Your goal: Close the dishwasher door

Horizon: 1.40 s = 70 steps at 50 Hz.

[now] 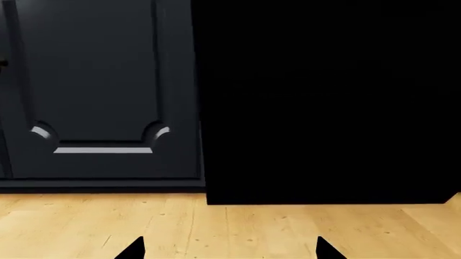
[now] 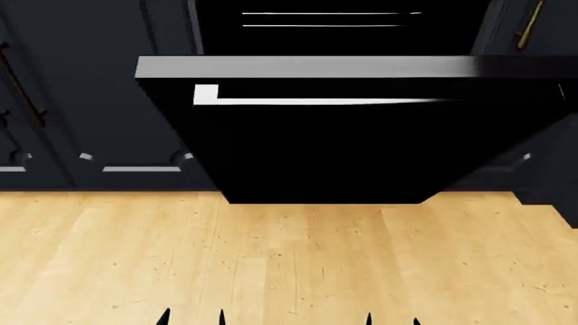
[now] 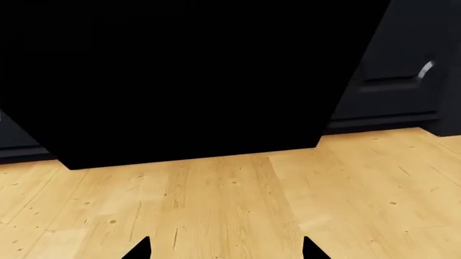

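Hanging open, the dishwasher door reveals its racks.

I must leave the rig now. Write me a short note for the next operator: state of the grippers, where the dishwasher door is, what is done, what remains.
Left gripper: jaws open, holding nothing, low over the wooden floor, in front of the dishwasher.
Right gripper: the same, open and empty.
Dishwasher door: hanging open, its silver-grey edge strip toward the robot, wire racks visible behind it. Navy cabinet doors stand on both sides.
Done: the robot faces the door; neither gripper touches it.
Left: bring a gripper under or against the door panel and push it up until it shuts.
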Tool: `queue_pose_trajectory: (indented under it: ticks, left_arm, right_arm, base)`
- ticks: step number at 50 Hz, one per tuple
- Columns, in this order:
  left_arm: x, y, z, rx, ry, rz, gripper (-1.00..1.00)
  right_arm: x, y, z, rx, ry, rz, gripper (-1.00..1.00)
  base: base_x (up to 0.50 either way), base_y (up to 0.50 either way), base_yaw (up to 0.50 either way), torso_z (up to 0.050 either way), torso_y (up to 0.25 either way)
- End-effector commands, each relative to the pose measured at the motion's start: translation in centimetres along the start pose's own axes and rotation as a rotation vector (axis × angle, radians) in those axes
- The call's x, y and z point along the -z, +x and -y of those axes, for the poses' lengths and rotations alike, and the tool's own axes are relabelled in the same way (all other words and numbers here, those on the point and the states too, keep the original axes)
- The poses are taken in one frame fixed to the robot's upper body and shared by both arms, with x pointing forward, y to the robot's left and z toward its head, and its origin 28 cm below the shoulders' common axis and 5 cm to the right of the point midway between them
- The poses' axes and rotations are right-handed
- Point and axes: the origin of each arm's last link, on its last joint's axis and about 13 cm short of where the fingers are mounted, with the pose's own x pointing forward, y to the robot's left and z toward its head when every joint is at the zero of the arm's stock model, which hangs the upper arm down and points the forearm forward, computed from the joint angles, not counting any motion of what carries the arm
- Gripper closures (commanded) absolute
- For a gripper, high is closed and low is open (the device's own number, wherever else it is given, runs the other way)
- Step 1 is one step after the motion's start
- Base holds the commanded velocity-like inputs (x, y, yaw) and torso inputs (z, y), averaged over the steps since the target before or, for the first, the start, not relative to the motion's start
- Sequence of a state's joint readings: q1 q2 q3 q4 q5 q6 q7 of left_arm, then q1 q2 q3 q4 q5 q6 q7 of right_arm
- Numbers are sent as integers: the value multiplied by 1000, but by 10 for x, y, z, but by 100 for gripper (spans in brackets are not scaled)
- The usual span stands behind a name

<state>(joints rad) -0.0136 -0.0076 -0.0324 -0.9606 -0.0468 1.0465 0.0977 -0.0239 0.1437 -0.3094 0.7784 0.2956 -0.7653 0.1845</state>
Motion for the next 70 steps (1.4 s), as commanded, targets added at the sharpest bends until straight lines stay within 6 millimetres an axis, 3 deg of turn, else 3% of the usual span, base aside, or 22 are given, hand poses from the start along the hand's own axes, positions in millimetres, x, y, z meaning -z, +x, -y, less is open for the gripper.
queue_pose_trajectory:
  ticks: [1, 16, 33, 70]
  left_arm:
    - [0, 0, 0, 0, 0, 0, -100]
    - [0, 0, 0, -1, 0, -1, -100]
    - [0, 0, 0, 0, 0, 1, -100]
    - [0, 1, 1, 0, 2, 1, -100]
  right_arm:
    - [0, 0, 0, 1, 0, 1, -100]
    - [0, 0, 0, 0, 3, 7, -100]
    - [-2, -2, -1, -28, -11, 44, -100]
    - [-2, -1, -1, -28, -6, 34, -100]
  base:
    - [0, -500, 0, 0, 0]
    - [0, -500, 0, 0, 0]
    - [16, 0, 0, 0, 0]
    - [497, 0, 0, 0, 0]
